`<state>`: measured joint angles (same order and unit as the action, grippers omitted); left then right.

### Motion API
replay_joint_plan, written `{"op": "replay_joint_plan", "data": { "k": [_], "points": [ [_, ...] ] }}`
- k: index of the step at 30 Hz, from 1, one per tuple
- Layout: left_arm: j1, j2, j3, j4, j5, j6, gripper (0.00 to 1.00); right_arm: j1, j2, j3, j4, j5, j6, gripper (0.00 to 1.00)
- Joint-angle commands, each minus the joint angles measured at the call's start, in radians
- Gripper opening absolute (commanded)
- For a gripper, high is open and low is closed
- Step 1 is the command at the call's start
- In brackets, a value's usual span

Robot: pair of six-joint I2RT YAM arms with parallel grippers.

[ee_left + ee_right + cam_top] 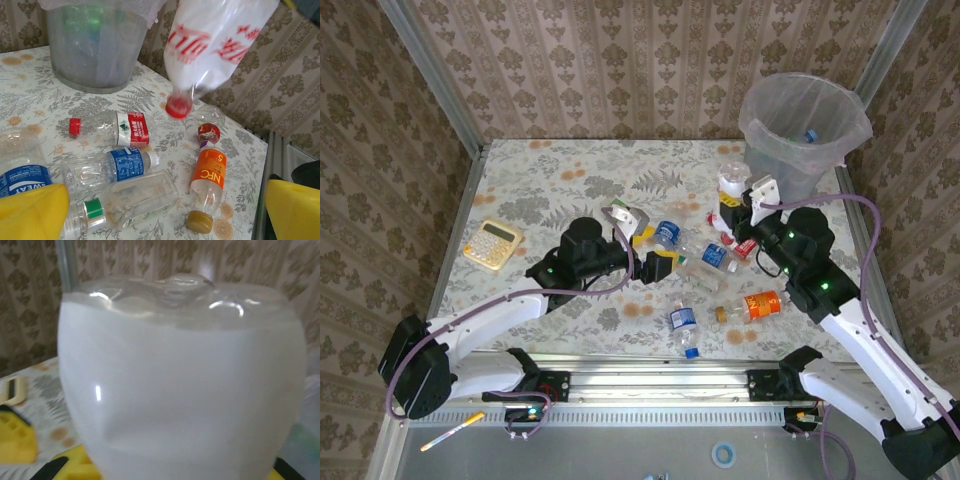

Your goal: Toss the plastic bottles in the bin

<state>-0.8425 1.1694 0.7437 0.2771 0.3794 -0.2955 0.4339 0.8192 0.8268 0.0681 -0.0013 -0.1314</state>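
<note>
1. Your right gripper (744, 206) is clenched on a white-labelled bottle (731, 183), held cap-down just beside the bin (788, 168).
2. Your left gripper (653, 250) stands wide open, grasping nothing, its yellow fingers (30, 212) hovering over loose bottles (695, 262) in the middle of the table (550, 170).
3. Ahead of it lie a blue-labelled bottle (110, 170), a red-labelled bottle (112, 129) and an orange NFC bottle (206, 182).
4. The bin stands at the far right corner, a blue cap (810, 135) showing inside.
5. A yellow calculator (492, 243) sits at the left, well apart.
</note>
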Motion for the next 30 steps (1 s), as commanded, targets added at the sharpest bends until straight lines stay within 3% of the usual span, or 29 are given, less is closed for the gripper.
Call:
{"op": "replay_joint_plan", "data": {
  "k": [1,11,21,30],
  "points": [
    [0.010,-0.007,-0.018,0.007,-0.016,-0.017,1.00,-0.011,-0.020,-0.017,0.203,0.128,-0.135,0.11],
    [0.023,-0.002,-0.033,0.011,-0.025,-0.024,1.00,-0.112,0.068,0.026,0.412,0.158,-0.342,0.07],
    [0.037,0.021,-0.032,0.025,-0.014,-0.028,1.00,-0.245,0.130,0.075,0.543,0.101,-0.347,0.06],
    [0.051,0.056,-0.021,0.048,0.006,-0.034,1.00,-0.279,0.225,0.180,0.583,0.061,-0.331,0.07]
  ]
}}
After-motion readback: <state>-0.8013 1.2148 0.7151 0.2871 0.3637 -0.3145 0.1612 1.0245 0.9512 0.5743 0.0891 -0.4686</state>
